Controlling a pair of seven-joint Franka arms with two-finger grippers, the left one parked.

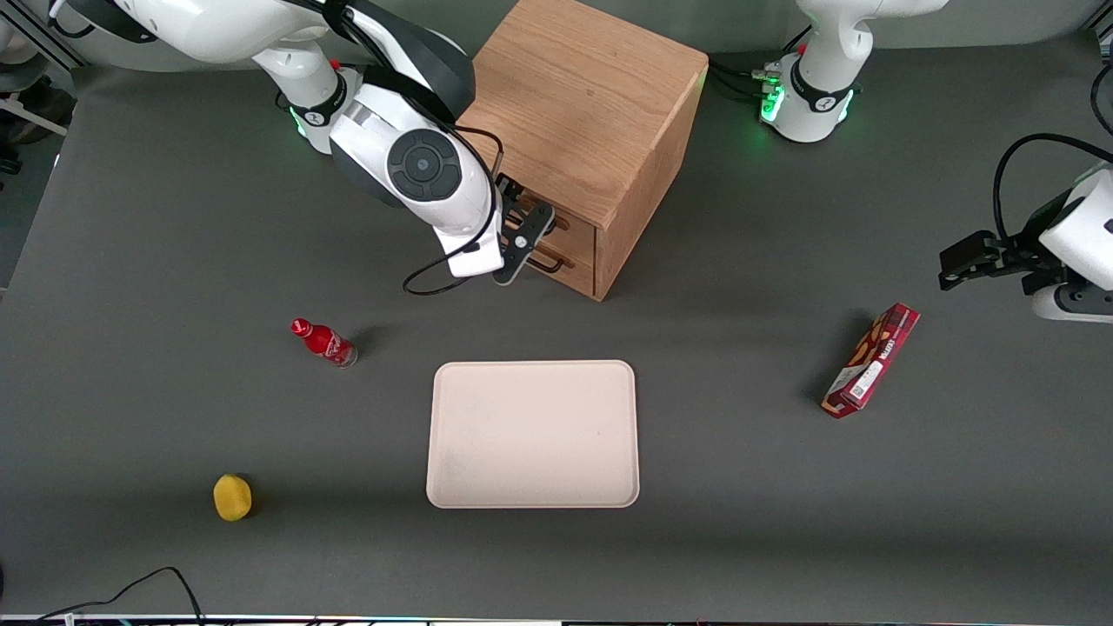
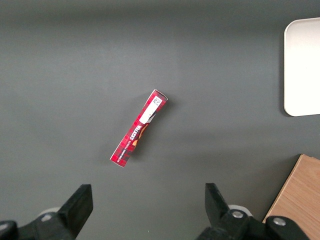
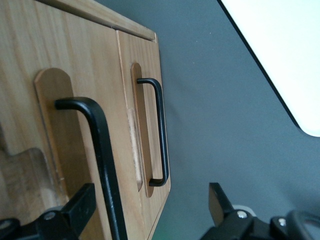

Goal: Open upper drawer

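Gripper (image 1: 524, 246) sits right at the cabinet front, fingers spread wide, holding nothing; in the right wrist view the upper drawer's handle (image 3: 102, 150) passes between the two fingertips (image 3: 75, 212), not yet pinched. Upper drawer (image 3: 30, 130) is closed, flush in the wooden cabinet (image 1: 591, 113), which stands near the table's far edge, mid-width. Handle's long axis runs across the drawer face, crosswise to the finger gap, so the closing direction looks right; pull would go straight out from the front, toward the tray (image 1: 533, 433). Lower drawer's matching handle (image 3: 159, 132) is just beside it, easy to confuse. From the front camera the arm hides most of both drawer faces; how deep the handle sits in the gap is hard to tell.
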